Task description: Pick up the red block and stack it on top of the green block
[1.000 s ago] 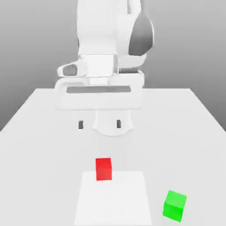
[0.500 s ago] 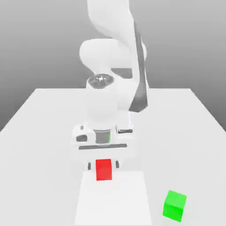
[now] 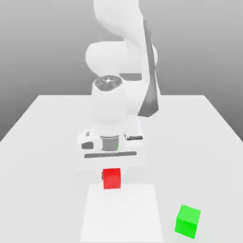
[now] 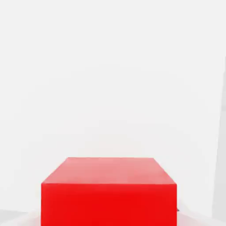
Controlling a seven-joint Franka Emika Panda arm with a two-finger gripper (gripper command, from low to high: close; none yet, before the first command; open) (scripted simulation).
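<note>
Red cube sits clamped between the fingers of the tool, directly beneath the arm's hand, its faces lying flat along the grip. The step in hand looks to be the pick, at the very start of the lift. The green cube rests on the surface, well apart from the tool, out towards the exterior view's right and nearer that camera. Next calls for raising the red cube clear, carrying it across until it hangs over the green one, and turning it to suit, since the green cube looks rotated relative to the tool.
</note>
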